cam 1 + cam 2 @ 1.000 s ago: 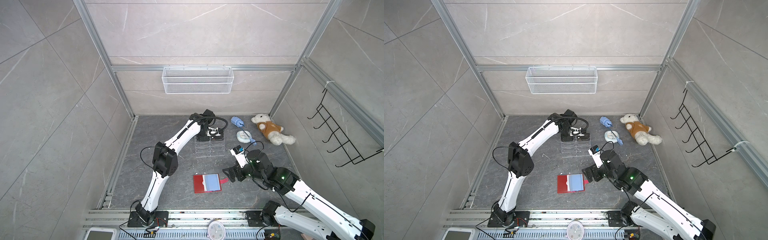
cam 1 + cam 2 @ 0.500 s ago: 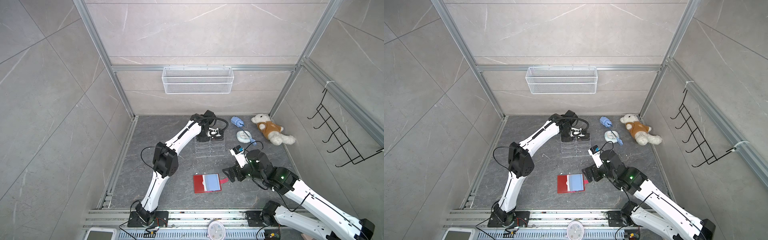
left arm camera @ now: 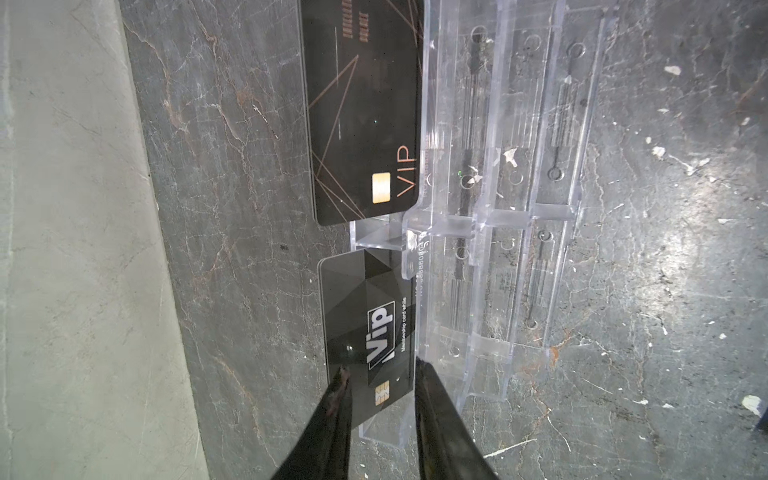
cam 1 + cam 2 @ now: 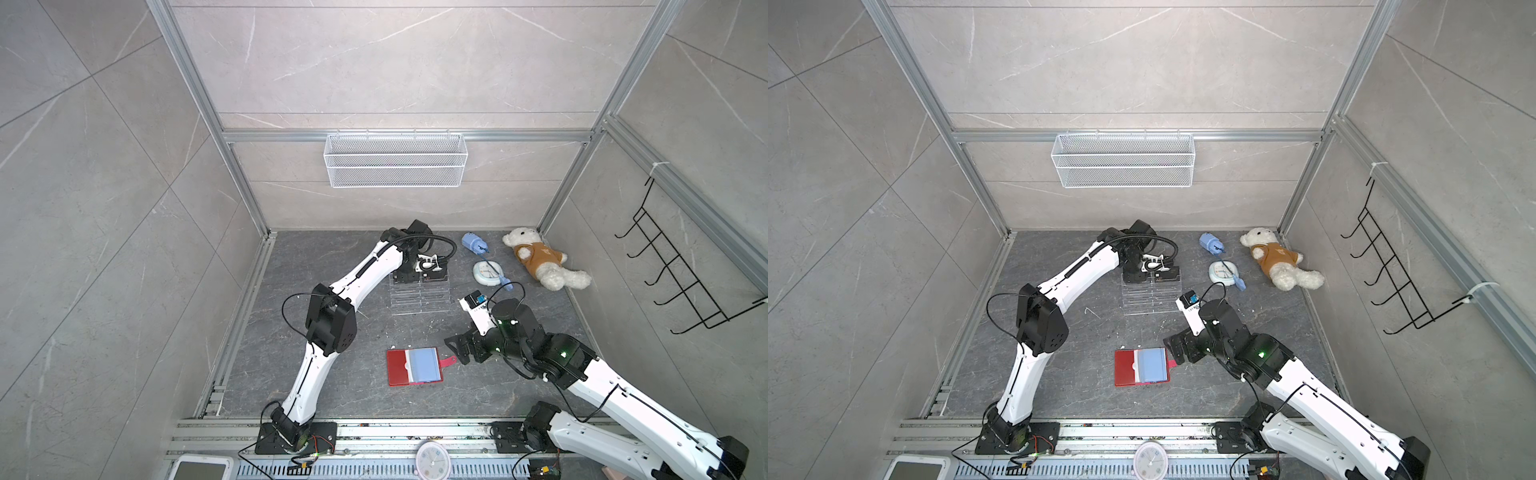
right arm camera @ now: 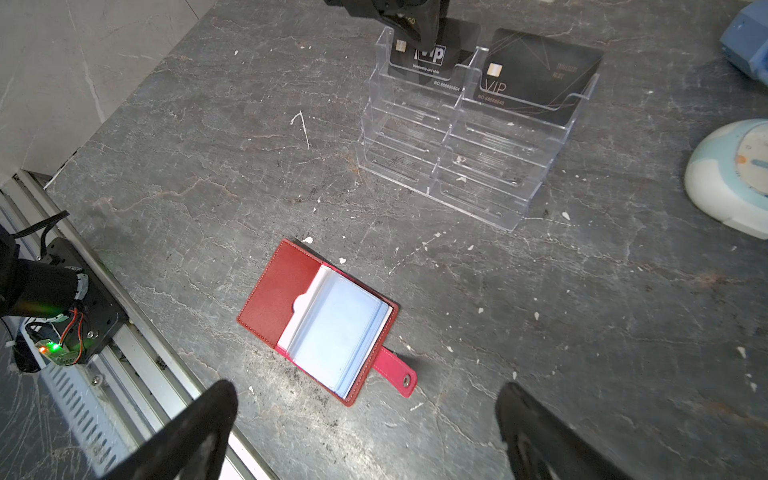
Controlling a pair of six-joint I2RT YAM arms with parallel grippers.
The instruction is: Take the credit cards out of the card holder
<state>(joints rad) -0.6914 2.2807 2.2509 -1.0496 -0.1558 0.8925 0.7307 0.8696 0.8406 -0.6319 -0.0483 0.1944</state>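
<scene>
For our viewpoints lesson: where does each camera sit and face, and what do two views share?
Top view: high above the front, looking down; left arm, right arm show.
Top view: beside it, facing likewise; shares arms, card holder.
Left wrist: faces the Vip card in the acrylic stand; left gripper shows.
Right wrist: faces card holder and that stand too; right gripper shows.

Red leather-look wallet-style card holder [image 5: 272, 303], flat and open on dark floor, pale blue sleeves up, snap tab sticking out. Two thin black rectangular credit cards [image 5: 540, 70], white-lettered Vip card [image 3: 370, 332] and gold-lettered VIP card [image 3: 361, 112], side by side, leaning in rearmost pockets of clear acrylic tiered stand [image 5: 449, 166], well apart from holder.
</scene>
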